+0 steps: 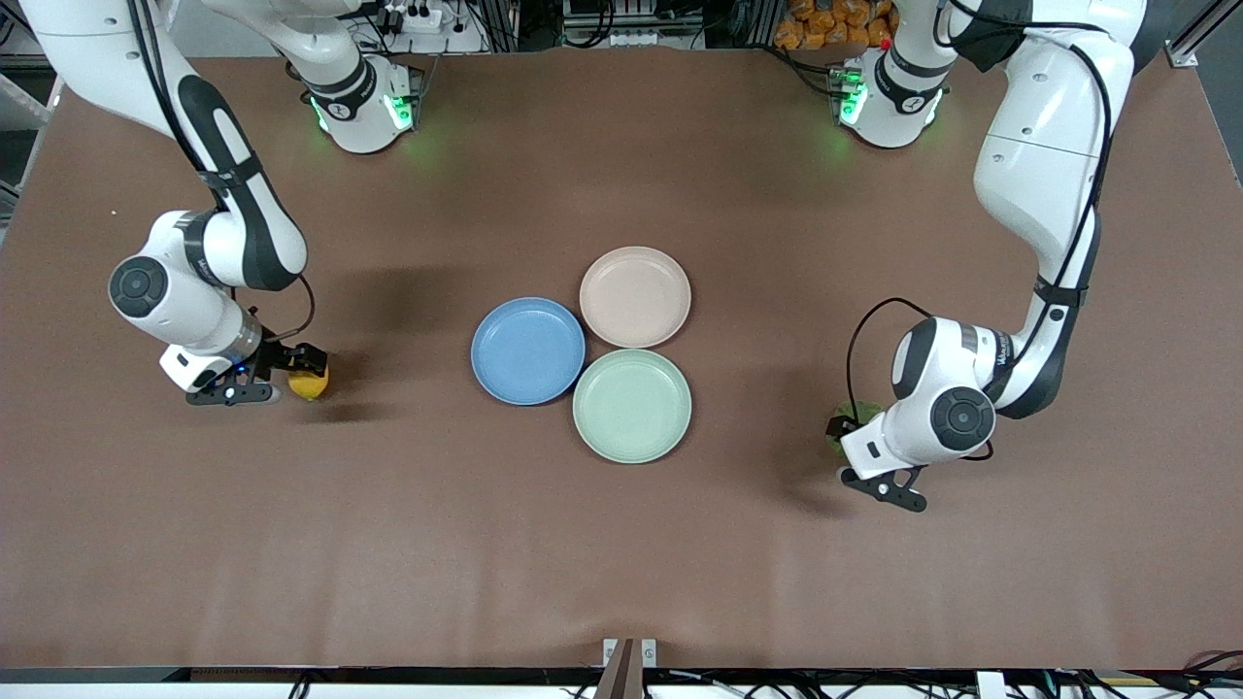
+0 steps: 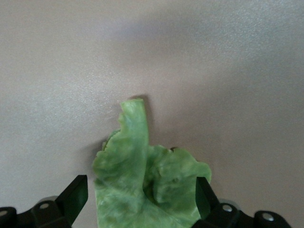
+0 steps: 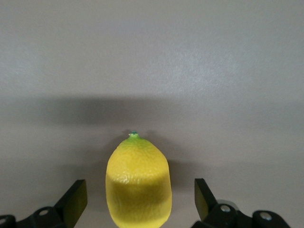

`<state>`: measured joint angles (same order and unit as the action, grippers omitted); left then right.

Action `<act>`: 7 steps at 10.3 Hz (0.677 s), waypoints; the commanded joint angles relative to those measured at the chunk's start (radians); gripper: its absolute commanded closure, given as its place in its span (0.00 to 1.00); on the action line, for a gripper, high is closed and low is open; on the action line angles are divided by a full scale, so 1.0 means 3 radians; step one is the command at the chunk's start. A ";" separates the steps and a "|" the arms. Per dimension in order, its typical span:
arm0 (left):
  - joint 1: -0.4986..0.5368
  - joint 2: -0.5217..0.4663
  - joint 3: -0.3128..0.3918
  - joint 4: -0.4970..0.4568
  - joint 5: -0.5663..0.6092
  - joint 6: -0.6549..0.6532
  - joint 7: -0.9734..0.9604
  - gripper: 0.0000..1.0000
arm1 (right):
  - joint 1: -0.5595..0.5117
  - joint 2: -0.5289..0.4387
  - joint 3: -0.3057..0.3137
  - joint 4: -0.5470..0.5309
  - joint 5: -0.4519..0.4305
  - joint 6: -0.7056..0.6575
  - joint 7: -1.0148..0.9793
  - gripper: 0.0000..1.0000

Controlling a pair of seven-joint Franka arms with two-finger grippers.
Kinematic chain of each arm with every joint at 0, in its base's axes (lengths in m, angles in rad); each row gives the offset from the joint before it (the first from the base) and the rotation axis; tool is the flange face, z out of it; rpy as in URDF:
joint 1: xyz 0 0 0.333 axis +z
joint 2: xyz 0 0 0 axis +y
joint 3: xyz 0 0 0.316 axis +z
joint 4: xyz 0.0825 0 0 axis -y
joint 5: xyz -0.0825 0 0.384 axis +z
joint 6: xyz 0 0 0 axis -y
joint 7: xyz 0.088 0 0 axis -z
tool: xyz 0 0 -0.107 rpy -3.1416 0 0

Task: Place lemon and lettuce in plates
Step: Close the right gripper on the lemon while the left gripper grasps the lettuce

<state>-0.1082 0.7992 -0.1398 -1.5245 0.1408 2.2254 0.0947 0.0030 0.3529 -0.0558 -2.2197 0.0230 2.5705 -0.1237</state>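
Both claws stand released, each set around its target and neither yet gripping. At the left of the front view, the right claw (image 1: 291, 374) is low at the tabletop (image 1: 621, 544) with the lemon (image 1: 310, 382) between its spread fingers; its wrist view shows the lemon (image 3: 137, 183) centred, clear gaps on both sides. At the right of the frame, the left claw (image 1: 843, 439) is down over the lettuce (image 1: 847, 419), mostly hidden under the wrist; its wrist view shows the leaf (image 2: 145, 185) lying between the fingers, stem pointing away.

To close well, I judge the right claw should clamp the lemon across its middle so it cannot squirt out, and the left should pinch the leaf's thick body, not its frilly edge.

Both arms are folded, elbows high, wrists bent down. The blue plate (image 1: 527, 349) and beige-pink plate (image 1: 635, 296) sit mid-frame, with a mint-green plate (image 1: 631, 405) below them.
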 commanded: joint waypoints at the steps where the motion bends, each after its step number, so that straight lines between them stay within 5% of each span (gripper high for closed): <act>1: -0.0003 0.0010 -0.0015 -0.0032 0.0032 0.0032 -0.0070 0.00 | -0.0036 0.0081 0.0022 -0.0046 0.0005 0.0180 -0.0048 0.00; 5: -0.0003 0.0015 -0.0015 -0.0057 0.0032 0.0032 -0.0076 0.00 | -0.0031 0.0209 0.0022 -0.0077 0.0005 0.0374 -0.0048 0.00; 7: -0.0003 0.0000 -0.0015 -0.0052 0.0032 0.0027 -0.0177 0.99 | -0.0036 0.0219 0.0022 -0.0133 0.0005 0.0430 -0.0033 0.04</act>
<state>-0.1082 0.8096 -0.1415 -1.5326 0.1408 2.2260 0.0807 0.0030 0.4213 -0.0557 -2.2376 0.0230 2.6708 -0.1249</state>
